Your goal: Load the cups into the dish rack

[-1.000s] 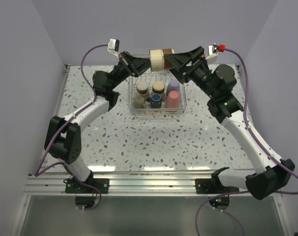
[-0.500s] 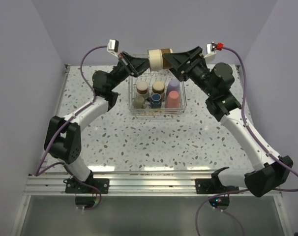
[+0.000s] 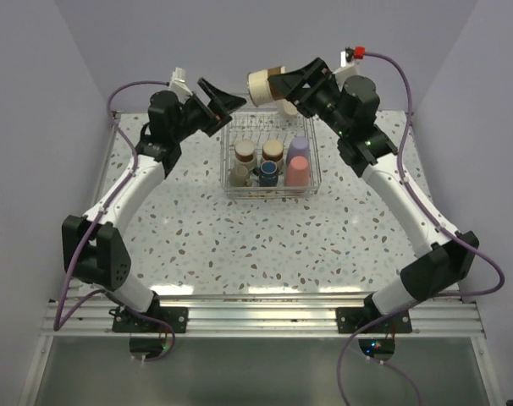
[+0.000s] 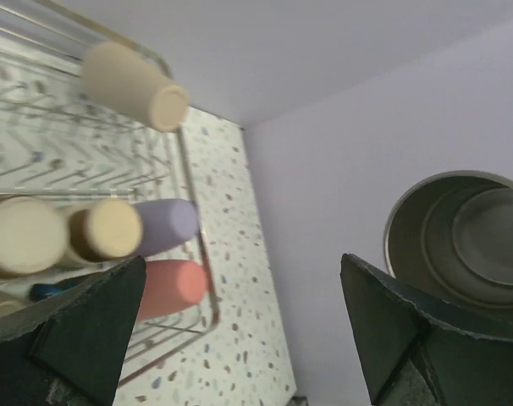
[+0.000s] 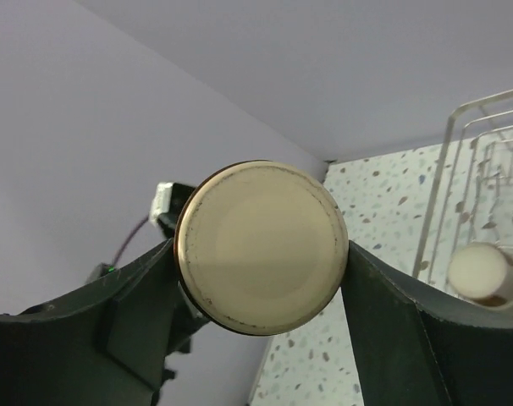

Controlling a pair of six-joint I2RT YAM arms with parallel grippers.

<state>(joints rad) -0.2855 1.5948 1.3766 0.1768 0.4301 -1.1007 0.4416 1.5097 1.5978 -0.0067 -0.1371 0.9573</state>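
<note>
Presently on record, left to right:

- left gripper (image 3: 223,96): raised over the table, jaws spread wide, nothing between them.
- metal cup (image 3: 265,85): silvery-beige, lying sideways in the air just right of the left gripper and apart from it. The open mouth faces that gripper; the flat base faces the right wrist camera.
- right gripper (image 3: 282,83): clenched on the metal cup, one finger against each side of its wall.
- dish rack (image 3: 228,184): silver wire basket on the speckled table (image 3: 265,237), below both grippers.
- rack contents:
  - two pale-topped cups (image 3: 245,150), side by side, below the left gripper
  - blue mug (image 3: 267,174), in front of them
  - lavender cup (image 3: 299,145) and coral-pink cup (image 3: 297,172), below the right gripper, touching each other
  - tan cup (image 4: 131,80), tilted at the rack's far end
</note>
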